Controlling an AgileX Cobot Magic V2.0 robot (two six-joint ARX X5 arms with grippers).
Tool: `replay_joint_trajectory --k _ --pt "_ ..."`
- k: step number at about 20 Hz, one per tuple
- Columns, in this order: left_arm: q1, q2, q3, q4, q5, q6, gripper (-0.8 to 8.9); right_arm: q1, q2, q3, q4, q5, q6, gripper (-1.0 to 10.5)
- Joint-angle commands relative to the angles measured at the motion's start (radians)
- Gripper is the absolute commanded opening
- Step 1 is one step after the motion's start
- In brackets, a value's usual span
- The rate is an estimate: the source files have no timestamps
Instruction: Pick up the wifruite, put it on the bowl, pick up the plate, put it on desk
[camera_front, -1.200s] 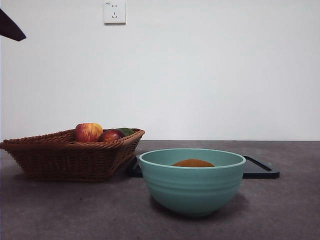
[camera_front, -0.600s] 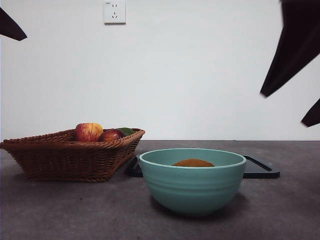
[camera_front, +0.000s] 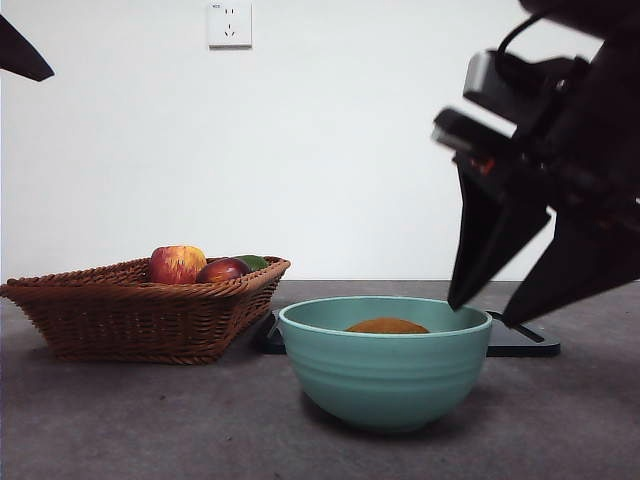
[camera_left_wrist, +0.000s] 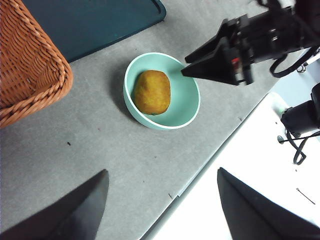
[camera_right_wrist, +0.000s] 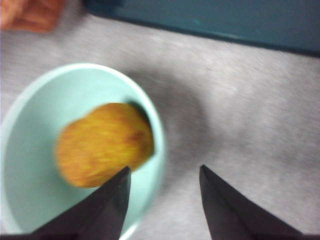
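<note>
The brown wifruite (camera_front: 386, 326) lies inside the teal bowl (camera_front: 385, 375) on the desk (camera_front: 150, 420). My right gripper (camera_front: 480, 312) hangs open just above the bowl's right rim, one jaw over the rim and one outside it. Its wrist view shows the wifruite (camera_right_wrist: 102, 144) in the bowl (camera_right_wrist: 30, 145) beside the open right gripper (camera_right_wrist: 165, 168). A flat dark plate (camera_front: 520, 340) lies on the desk behind the bowl. My left gripper (camera_left_wrist: 162, 172) stays open high above, looking down on the bowl (camera_left_wrist: 197, 97), the wifruite (camera_left_wrist: 151, 91) and the plate (camera_left_wrist: 95, 22).
A wicker basket (camera_front: 130, 315) stands at the left with a red-and-yellow apple (camera_front: 177, 264) and a dark red fruit (camera_front: 222, 270) in it. It nearly touches the plate's left end. The table's near edge (camera_left_wrist: 200, 172) shows in the left wrist view.
The right arm has come down from the upper right edge to the bowl's right rim, jaws open. The bowl, the wifruite, the plate and the basket have not moved.
</note>
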Motion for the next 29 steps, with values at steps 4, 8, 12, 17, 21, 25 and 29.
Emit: replay_joint_trajectory --k 4,8,12,17,21,25,29 --pt "-0.005 0.003 0.009 0.011 0.005 0.016 3.44 0.015 0.068 0.017 0.040 0.011 0.014 2.0" --pt "-0.005 0.003 0.009 0.010 0.005 0.016 3.44 0.029 0.075 0.024 0.068 0.010 0.014 0.7" --pt "-0.005 0.003 0.009 0.010 0.005 0.016 3.44 0.029 0.075 0.030 0.075 0.010 0.014 0.1" --pt "-0.005 0.003 0.009 0.009 0.005 0.015 3.44 0.029 0.075 0.031 0.075 0.010 0.013 0.1" --pt "-0.005 0.003 0.009 0.009 0.005 0.016 3.44 0.029 0.074 0.085 0.055 0.010 0.005 0.1" --pt "-0.005 0.003 0.009 0.010 0.005 0.016 3.44 0.010 0.075 0.229 -0.063 0.044 -0.073 0.1" --pt "-0.005 0.003 0.009 0.010 0.005 0.016 3.44 -0.063 0.110 0.373 -0.116 0.043 -0.135 0.1"
